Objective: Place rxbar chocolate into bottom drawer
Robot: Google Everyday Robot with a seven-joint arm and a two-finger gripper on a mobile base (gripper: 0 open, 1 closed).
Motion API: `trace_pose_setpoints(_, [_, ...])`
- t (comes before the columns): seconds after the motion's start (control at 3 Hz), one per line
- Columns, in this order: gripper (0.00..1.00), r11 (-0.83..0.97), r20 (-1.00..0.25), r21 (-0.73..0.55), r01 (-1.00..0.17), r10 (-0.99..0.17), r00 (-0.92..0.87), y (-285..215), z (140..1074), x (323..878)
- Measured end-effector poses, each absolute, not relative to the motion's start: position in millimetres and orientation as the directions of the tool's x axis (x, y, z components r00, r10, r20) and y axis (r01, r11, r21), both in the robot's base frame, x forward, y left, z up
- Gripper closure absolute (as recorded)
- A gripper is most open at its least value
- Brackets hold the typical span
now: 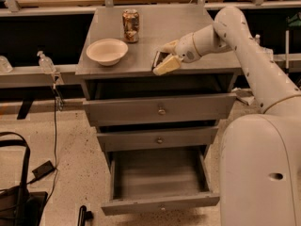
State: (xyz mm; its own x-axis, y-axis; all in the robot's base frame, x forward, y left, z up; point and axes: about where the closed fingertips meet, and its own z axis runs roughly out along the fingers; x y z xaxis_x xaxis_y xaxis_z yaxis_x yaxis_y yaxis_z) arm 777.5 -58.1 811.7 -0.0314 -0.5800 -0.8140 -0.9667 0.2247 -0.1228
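Observation:
The rxbar chocolate (158,58), a small flat bar in a black wrapper, lies on the grey cabinet top (188,25) near its front edge. My gripper (167,56) reaches in from the right at the bar. Its pale fingers (166,66) are apart, one on each side of the bar, which still rests on the top. The bottom drawer (160,204) is pulled out and open, and its grey inside shows nothing in it. The two upper drawers are only slightly ajar.
A white bowl (106,51) and a brown patterned can (130,26) stand on the left half of the cabinet top. A plastic bottle (45,61) stands on a low shelf to the left. A black bag (16,197) and cables lie on the floor at lower left. My white base (263,173) fills the lower right.

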Motion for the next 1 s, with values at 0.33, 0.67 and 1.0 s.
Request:
trace_pose_setpoints(0.33, [0.60, 0.153, -0.888, -0.087, -0.984, -0.459, 0.007, -46.5, 836.5, 755.5])
trace_pose_setpoints(0.67, [0.70, 0.089, -0.920, -0.083, -0.993, -0.391, 0.042, -42.2, 860.8, 730.7])
trace_pose_setpoints(1.0, [0.92, 0.060, -0.908, -0.089, -0.994, -0.415, 0.056, -42.5, 872.5, 706.6])
